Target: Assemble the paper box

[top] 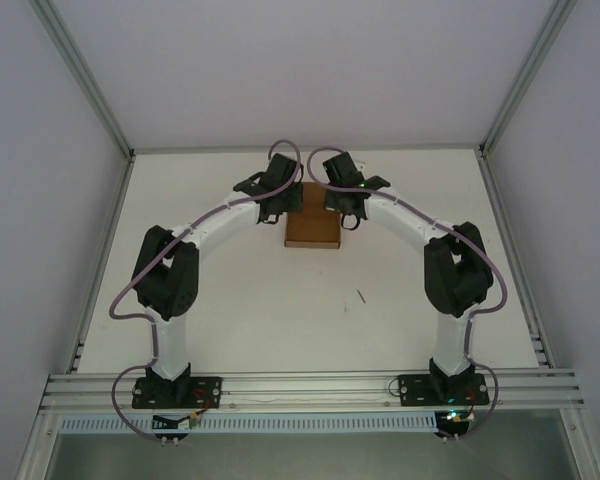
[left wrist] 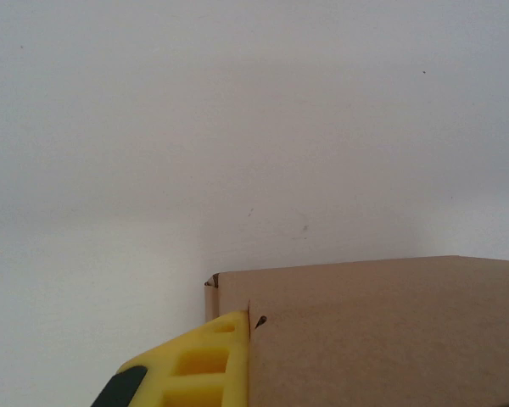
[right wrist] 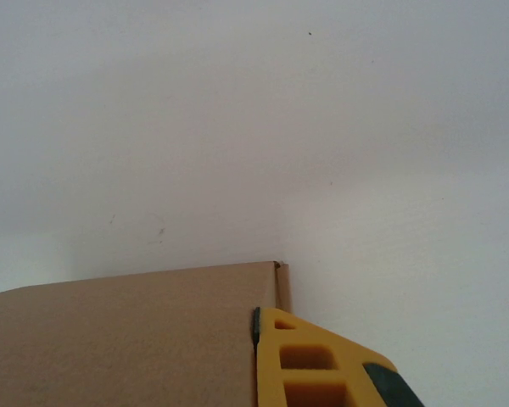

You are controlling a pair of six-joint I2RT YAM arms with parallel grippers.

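The paper box [top: 312, 232] is a small flat brown cardboard box lying at the middle of the white table, toward the back. My left gripper [top: 278, 206] sits at its far left corner and my right gripper [top: 344, 208] at its far right corner. In the left wrist view a yellow finger [left wrist: 208, 360] presses flat against the left face of a cardboard panel [left wrist: 382, 331], which hides the other finger. The right wrist view mirrors this: a yellow finger [right wrist: 318, 365] lies against the right face of the panel [right wrist: 127, 339]. Both grippers are shut on the cardboard.
A small dark sliver [top: 361, 296] lies on the table [top: 230, 310] in front of the box. Aluminium rails [top: 310, 385] run along the near edge at the arm bases. White walls enclose the left, right and back sides.
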